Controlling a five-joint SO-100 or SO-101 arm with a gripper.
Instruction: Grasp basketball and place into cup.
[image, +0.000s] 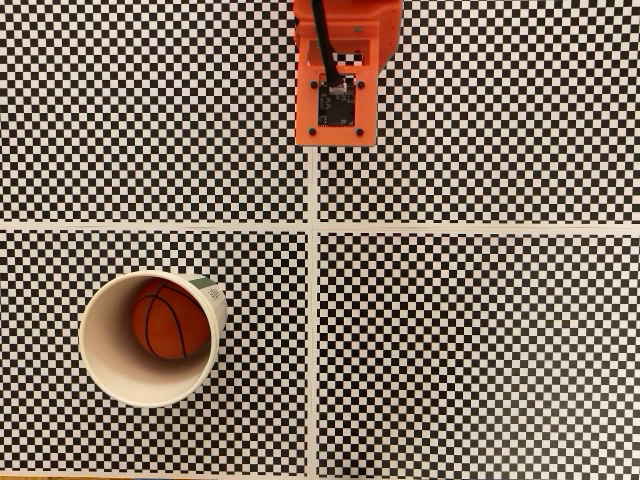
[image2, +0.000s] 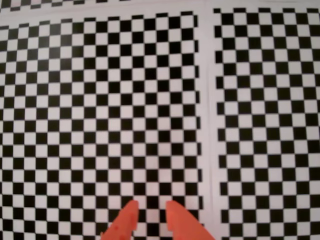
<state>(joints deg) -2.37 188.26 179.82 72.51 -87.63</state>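
- The desk (image: 480, 330) fills my fixed view: checkerboard sheets in black and white, split by pale seams that cross near the middle. I can read no words or brand marks on the sheets.
- The arm (image: 340, 70) sits at the top edge of the fixed view, an orange housing with a black cable and a small circuit board, well apart from the cup.
- The cup (image: 110, 370) stands upright at lower left in the fixed view. A green-and-white patch shows at its rim, too small for me to read.
- The basketball (image: 170, 320) lies inside the cup, resting against the inner wall on the side of the patch.
- In the wrist view the pincer (image2: 151, 209) pokes up from the bottom edge, its two orange tips slightly parted with only checkerboard between them, holding nothing.
- My judgement: the placing looks done. I see nothing left to grasp, so the next move is only parking the arm.
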